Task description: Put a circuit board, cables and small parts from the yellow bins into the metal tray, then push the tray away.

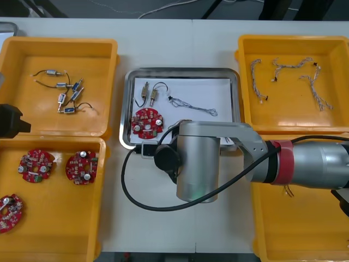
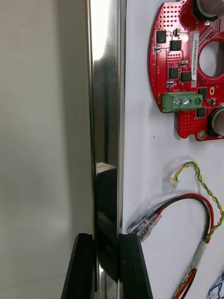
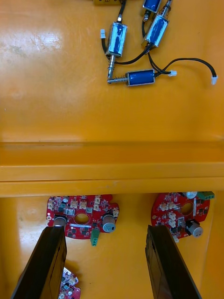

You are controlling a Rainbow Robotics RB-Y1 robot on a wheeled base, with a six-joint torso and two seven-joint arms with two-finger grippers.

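Now the right gripper [image 2: 108, 245] pinches the rim of the metal tray [image 2: 105, 117], probably to push it away. The left gripper [image 3: 105, 236] hangs wide open over the yellow bins [image 3: 112, 168].

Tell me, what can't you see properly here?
Front view: right arm hides metal tray's near rim and much of the near right bin.
Right wrist view: right gripper clamps that rim; edge cuts tray's board.
Left wrist view: open left gripper's finger covers a binned board.

Four bins [image 1: 54, 54], two trays [image 1: 182, 71], four boards [image 1: 147, 123]
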